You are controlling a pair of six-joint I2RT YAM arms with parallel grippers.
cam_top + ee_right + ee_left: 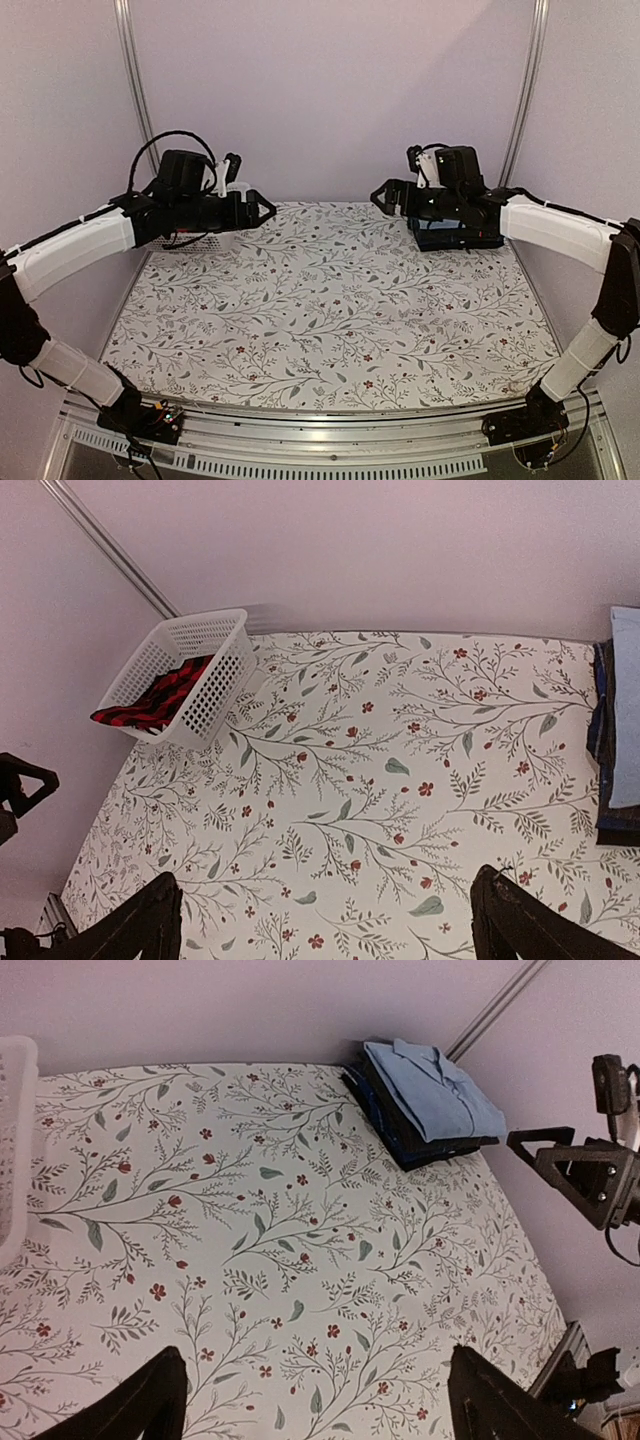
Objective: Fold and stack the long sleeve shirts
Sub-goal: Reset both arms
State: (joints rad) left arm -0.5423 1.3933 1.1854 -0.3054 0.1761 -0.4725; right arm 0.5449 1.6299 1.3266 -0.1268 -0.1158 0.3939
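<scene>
The long sleeve shirts lie folded in one stack [400, 1135] at the table's back right corner, the light blue shirt [435, 1095] on top of dark ones. From above, the stack [455, 240] shows just under my right arm. Its edge [605, 730] sits at the right border of the right wrist view. My left gripper [315, 1360] hangs open over bare tablecloth at the back left, holding nothing. Opposite it, my right gripper [325, 880] is open and empty too, hovering beside the stack. The two grippers [268, 207] [380, 196] point toward each other.
A white lattice basket [215, 680] stands at the back left corner with a red and black cloth [150, 700] inside; my left arm partly hides the basket [200, 242] from above. The floral tablecloth [330, 310] covers the table, with walls and metal posts behind.
</scene>
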